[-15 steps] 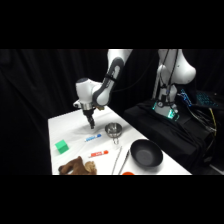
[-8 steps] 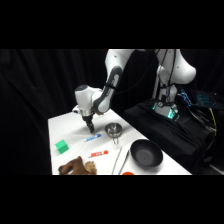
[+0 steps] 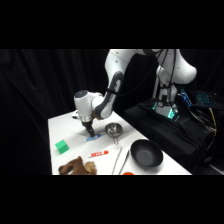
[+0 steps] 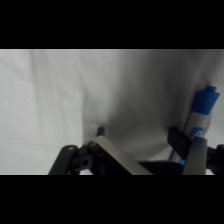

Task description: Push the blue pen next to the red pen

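The blue pen (image 3: pixel 93 137) lies on the white table (image 3: pixel 62 125) left of the metal cup. In the wrist view, the blue pen (image 4: pixel 202 111) runs up the right side, its white section just behind the right finger (image 4: pixel 186 144). The red pen (image 3: pixel 99 154) lies nearer the table's front, a short way from the blue one. My gripper (image 3: pixel 89 130) is low over the table at the far side of the blue pen's middle. In the wrist view the gripper (image 4: pixel 142 137) is open and holds nothing; the pen sits at the right finger's outer side.
A small metal cup (image 3: pixel 114 131) stands just right of the blue pen. A black bowl (image 3: pixel 146 152) sits at the front right, with metal tongs (image 3: pixel 120 160) beside it. A green block (image 3: pixel 61 146) and a brown object (image 3: pixel 77 166) are at the front left.
The gripper has come down and a little toward the front, from above the table to the far side of the blue pen's middle. The pens lie where they were.
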